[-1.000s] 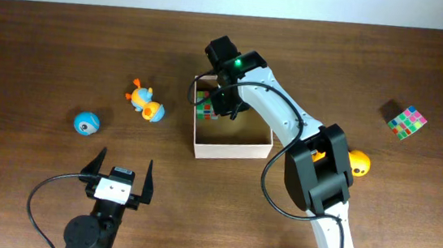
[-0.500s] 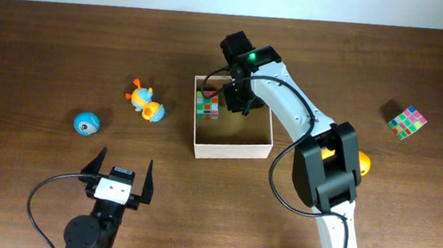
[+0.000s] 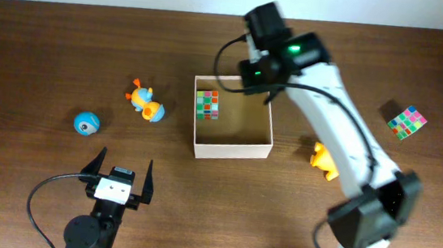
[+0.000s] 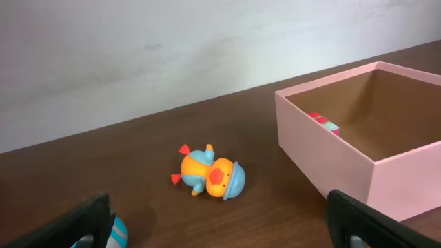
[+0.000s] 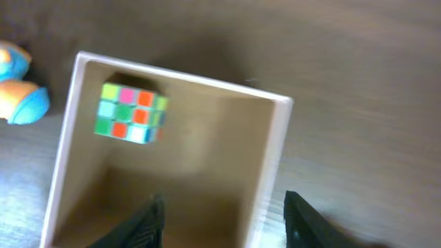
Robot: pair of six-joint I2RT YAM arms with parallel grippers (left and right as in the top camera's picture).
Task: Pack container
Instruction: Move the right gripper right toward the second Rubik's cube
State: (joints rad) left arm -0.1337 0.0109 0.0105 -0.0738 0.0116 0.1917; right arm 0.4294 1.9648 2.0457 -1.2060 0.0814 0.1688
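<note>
Container [image 3: 231, 148]: sits open-topped at the middle of the tabletop [image 3: 43, 33], slightly toward its far edge.
Packed so far: one colour cube [image 3: 207, 104] lies in the container's far-left corner; the rest of the floor is bare.
Right gripper [image 5: 224, 207]: hovers over the container's far wall, fingers spread apart and carrying nothing.
Left gripper [image 3: 125, 164]: fingers wide apart and empty, near the tabletop's near edge, well apart from every toy.
Left to pack: duck toy [image 3: 144, 102] and blue ball [image 3: 85, 123] on the left side, second cube [image 3: 407, 121] toward the right edge, yellow toy [image 3: 324, 160] just right of the container.
Risk, container: a low finger could catch the thin wall and slide the box.
Risk, yellow toy: it lies partly under the right arm, so a low pass may knock it.
Risk, ball: it likely rolls if nudged.
</note>
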